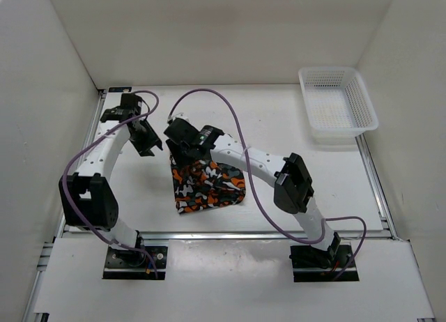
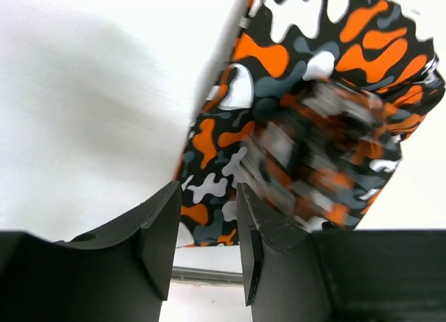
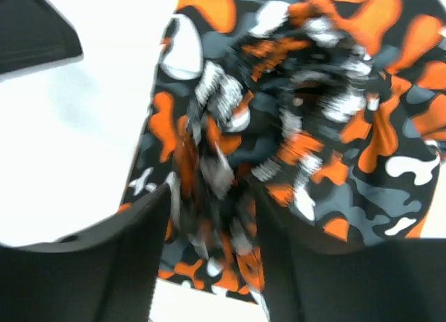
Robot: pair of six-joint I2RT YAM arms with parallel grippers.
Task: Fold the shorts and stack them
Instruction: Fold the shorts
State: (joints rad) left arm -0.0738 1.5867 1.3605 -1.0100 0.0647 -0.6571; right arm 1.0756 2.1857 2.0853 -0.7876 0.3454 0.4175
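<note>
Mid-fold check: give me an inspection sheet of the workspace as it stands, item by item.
Surface: white table; no stains or debris seen.
Job's things: camouflage shorts, a compact, partly folded bundle near the table's middle, its far edge bunched up at the right gripper.
Clutter: white mesh basket at the far right corner, well apart from the shorts; nothing seen inside it.
Grippers: right gripper opening around bunched shorts cloth; left gripper open, holding nothing, beside the shorts' left edge.
Cables: purple cables loop off both arms; none seen caught in the cloth.
Surroundings: white enclosure walls; nothing else seen.
</note>
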